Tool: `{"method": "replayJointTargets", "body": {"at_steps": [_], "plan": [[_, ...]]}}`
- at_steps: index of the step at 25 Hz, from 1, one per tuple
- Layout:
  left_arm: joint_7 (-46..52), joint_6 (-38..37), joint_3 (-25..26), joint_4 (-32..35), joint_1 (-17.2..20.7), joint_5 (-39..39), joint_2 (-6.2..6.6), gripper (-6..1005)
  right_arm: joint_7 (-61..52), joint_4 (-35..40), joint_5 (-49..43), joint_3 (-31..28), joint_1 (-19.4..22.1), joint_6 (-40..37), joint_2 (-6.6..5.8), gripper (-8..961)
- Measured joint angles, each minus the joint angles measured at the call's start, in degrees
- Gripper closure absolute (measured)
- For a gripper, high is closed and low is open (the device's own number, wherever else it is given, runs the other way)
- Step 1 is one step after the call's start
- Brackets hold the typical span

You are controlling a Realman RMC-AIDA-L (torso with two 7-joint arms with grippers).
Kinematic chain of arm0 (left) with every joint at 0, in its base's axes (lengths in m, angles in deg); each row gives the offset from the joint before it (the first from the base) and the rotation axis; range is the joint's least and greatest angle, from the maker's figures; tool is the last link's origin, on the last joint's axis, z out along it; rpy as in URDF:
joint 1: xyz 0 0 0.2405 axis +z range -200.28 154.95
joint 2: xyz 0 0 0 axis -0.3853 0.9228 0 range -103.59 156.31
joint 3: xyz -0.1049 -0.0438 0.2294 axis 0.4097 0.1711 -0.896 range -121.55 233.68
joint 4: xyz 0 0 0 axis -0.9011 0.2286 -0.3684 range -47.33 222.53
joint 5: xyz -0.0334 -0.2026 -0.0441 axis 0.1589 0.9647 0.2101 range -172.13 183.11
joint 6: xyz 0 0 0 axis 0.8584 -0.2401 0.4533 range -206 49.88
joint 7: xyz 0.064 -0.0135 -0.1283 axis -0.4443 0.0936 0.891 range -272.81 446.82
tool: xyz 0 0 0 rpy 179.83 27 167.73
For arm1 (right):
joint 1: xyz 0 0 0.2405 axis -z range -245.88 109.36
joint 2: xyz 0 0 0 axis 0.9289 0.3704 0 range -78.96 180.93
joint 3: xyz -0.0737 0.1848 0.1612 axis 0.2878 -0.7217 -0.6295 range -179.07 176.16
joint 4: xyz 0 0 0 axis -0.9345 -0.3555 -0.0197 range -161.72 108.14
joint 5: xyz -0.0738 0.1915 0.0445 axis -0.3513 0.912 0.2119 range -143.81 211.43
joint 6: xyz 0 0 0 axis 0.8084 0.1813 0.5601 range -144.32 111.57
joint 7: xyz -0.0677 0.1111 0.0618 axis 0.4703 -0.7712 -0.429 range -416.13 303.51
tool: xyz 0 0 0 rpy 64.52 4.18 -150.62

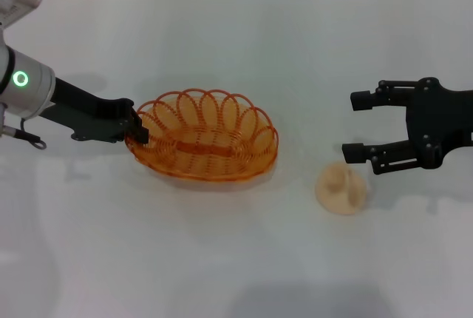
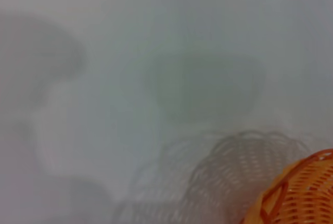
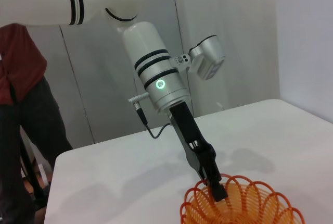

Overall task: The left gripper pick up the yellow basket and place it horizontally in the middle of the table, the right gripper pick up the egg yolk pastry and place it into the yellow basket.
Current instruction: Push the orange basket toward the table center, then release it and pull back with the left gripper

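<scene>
The yellow basket (image 1: pixel 203 137) sits on the table (image 1: pixel 236 259) a little left of the middle, its long axis running left to right, and nothing lies inside it. No brand, label or writing can be read on it or on anything else here.

The left gripper (image 1: pixel 137 132) is at the basket's left end, its black fingers pressed together on the looped rim there. The right wrist view shows this from across the table: the left gripper (image 3: pixel 217 190) comes down at a slant from its silver-white segment with a green ring light (image 3: pixel 161 84), and the fingertips bite the rim of the yellow basket (image 3: pixel 242 206) on its far side. That view also takes in a person in a red top (image 3: pixel 18 62) standing beyond the table's edge, whom the head view does not show. The left wrist view gives only one corner of the yellow basket (image 2: pixel 299 193) and its woven shadow on the white surface.

The egg yolk pastry (image 1: pixel 341 187) lies to the right of the basket, well apart from it and nearer the robot. The right gripper (image 1: pixel 358 126) hovers just beyond and to the right of the pastry, its fingers spread wide and holding nothing.
</scene>
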Motion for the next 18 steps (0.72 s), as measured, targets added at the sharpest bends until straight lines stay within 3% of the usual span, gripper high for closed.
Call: {"method": "replayJointTargets", "body": {"at_steps": [18], "plan": [[-1.1, 2.1, 0.6, -1.6, -0.3, 0.8, -1.44, 875, 0.0, -0.1, -0.3, 0.0, 0.0, -0.6, 0.00, 101]]}}
